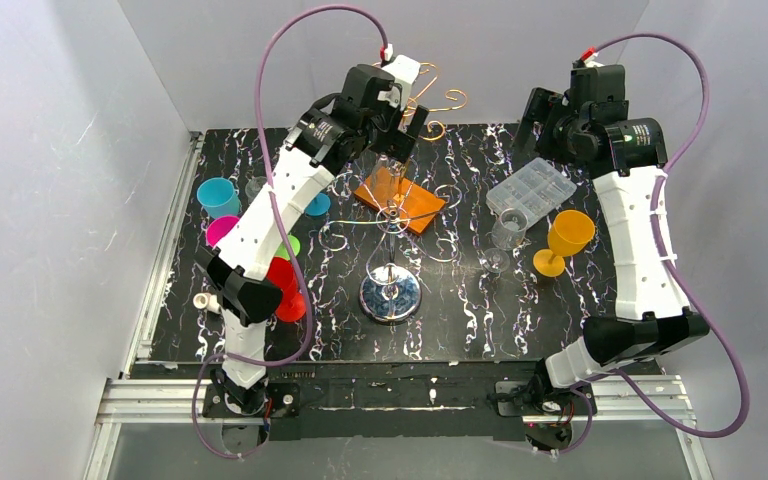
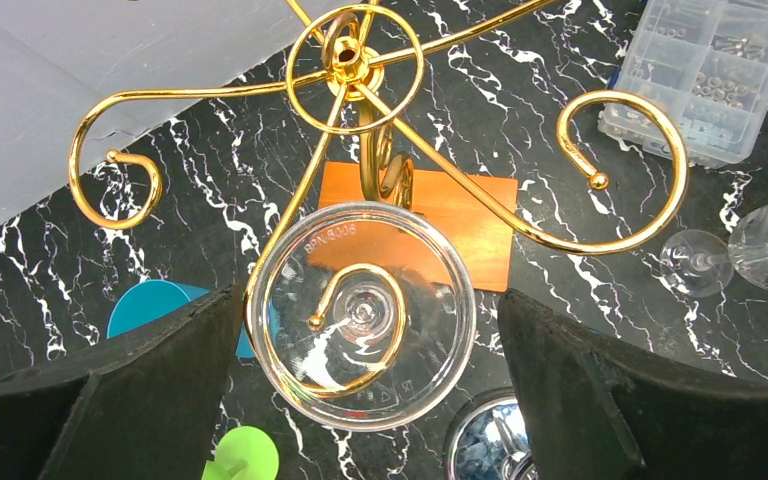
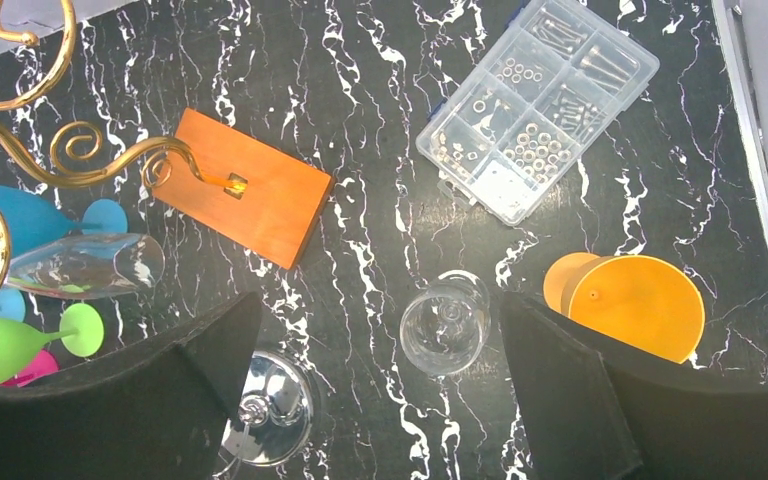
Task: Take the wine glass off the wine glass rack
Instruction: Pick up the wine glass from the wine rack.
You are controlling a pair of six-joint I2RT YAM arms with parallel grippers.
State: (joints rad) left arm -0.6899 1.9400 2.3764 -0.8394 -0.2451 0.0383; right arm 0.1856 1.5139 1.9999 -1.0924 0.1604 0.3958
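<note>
Starting nearest my bases, the wine glass rack [image 1: 390,295] plants its round shiny base on the black marbled table [image 1: 480,330], and a red plastic glass [image 1: 285,290] sits just left of it, beside my left forearm. A little further out on the right are a clear glass [image 3: 445,325] and a yellow goblet [image 3: 635,300], near each other but apart. My right gripper [image 3: 380,300] hangs above that patch with its jaws spread wide and nothing held between them (the clear glass shows in the gap, down on the table). Beyond those lie a clear parts box [image 3: 540,105] full of small hardware and a flat orange block [image 3: 250,190], the block just behind the rack's pole. Furthest back and highest, my left gripper [image 2: 370,300] is up at the top of a second, gold rack, jaws likewise wide apart and gripping nothing. The wine glass [image 2: 430,310] hangs there upside down, its round foot resting on a gold scroll arm whose curl shows through the clear disc. That foot sits squarely between my two left fingers [image 2: 140,390]. A sliver of gap shows at the right pad, while at the left pad I cannot tell whether the rim touches.
</note>
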